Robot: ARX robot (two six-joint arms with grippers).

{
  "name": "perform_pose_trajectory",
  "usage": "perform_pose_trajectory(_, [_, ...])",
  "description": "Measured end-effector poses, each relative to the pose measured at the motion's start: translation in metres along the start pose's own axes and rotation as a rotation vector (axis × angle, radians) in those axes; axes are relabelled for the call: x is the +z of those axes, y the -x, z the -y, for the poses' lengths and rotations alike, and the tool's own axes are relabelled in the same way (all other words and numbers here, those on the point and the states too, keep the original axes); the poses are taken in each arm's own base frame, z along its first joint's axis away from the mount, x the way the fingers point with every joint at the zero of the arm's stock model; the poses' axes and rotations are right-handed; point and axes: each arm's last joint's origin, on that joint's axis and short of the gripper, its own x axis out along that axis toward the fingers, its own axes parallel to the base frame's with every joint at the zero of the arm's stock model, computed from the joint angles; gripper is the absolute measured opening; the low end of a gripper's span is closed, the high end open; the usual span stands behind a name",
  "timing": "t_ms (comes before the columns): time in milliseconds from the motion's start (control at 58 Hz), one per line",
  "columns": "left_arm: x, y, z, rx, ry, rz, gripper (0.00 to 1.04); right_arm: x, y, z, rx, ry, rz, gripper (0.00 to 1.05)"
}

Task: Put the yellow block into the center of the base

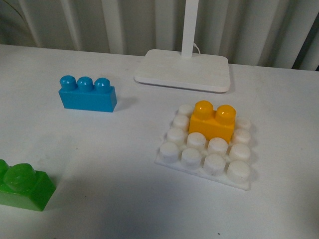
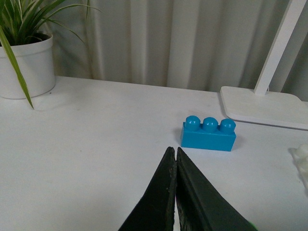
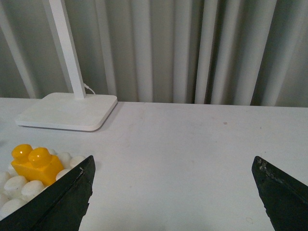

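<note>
The yellow block (image 1: 213,120) stands upright on the white studded base (image 1: 205,149), seated over the base's back middle studs. It also shows in the right wrist view (image 3: 34,163) on the base (image 3: 14,185). No gripper appears in the front view. My right gripper (image 3: 173,166) is open and empty, with the block beyond its one finger. My left gripper (image 2: 173,153) is shut on nothing, its tips pointing toward the blue brick.
A blue three-stud brick (image 1: 87,93) lies left of the base, also seen in the left wrist view (image 2: 209,133). A green brick (image 1: 22,185) sits at the front left. A white lamp stand (image 1: 183,68) is behind the base. A potted plant (image 2: 25,60) stands far left.
</note>
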Motion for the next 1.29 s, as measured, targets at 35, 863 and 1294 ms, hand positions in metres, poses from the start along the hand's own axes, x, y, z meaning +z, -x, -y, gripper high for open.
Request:
perform_pose_trajectory(35, [0.0, 0.001, 0.0, 0.0, 0.0, 0.0, 0.04, 0.0, 0.0, 0.0, 0.0, 0.0, 0.0, 0.96])
perform_pose_trajectory(863, [-0.003, 0.013, 0.0, 0.0, 0.002, -0.006, 0.7, 0.0, 0.0, 0.0, 0.0, 0.0, -0.001, 0.96])
perform_pose_trajectory(1294, [-0.003, 0.013, 0.0, 0.0, 0.002, -0.006, 0.98, 0.0, 0.0, 0.0, 0.0, 0.0, -0.001, 0.96])
